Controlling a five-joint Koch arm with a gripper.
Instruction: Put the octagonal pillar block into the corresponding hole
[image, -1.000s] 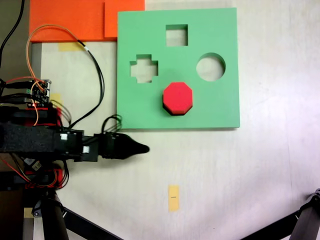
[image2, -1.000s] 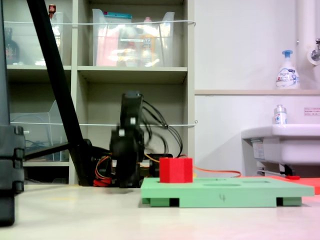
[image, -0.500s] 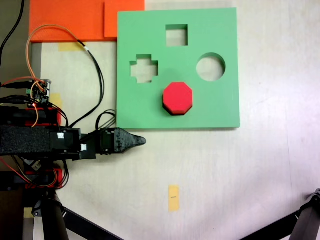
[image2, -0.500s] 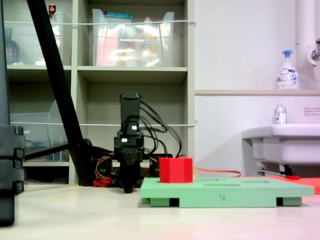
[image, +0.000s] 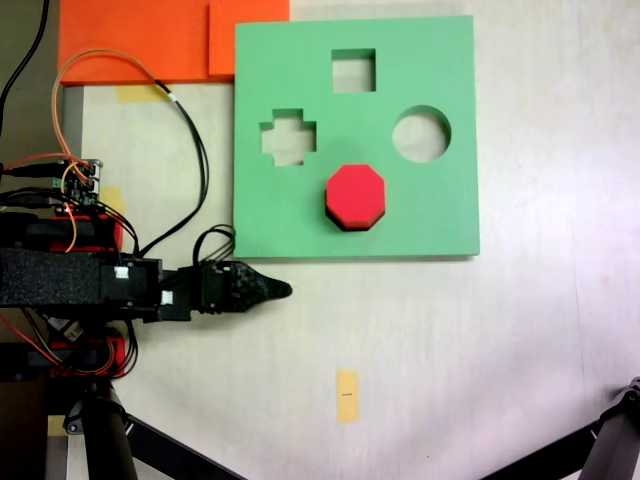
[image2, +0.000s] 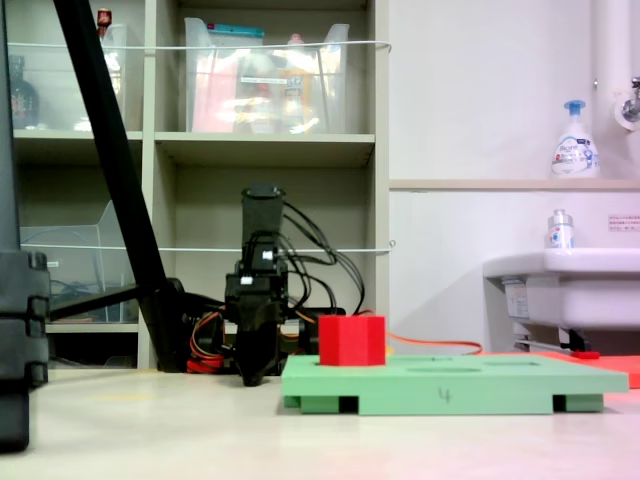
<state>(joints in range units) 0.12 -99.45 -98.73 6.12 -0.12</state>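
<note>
Bright red eight-sided foam block (image: 355, 196) seated in a cutout of the flat square green foam board (image: 440, 200) — arm off to the side.
In both exterior views the block stands proud of the board's top, below the cross, square and round cutouts in the first exterior view. The black gripper (image: 278, 290) — jaws pressed together to a point, holding nothing — lies just off the board's lower left corner, near the tabletop (image2: 150, 420).
</note>
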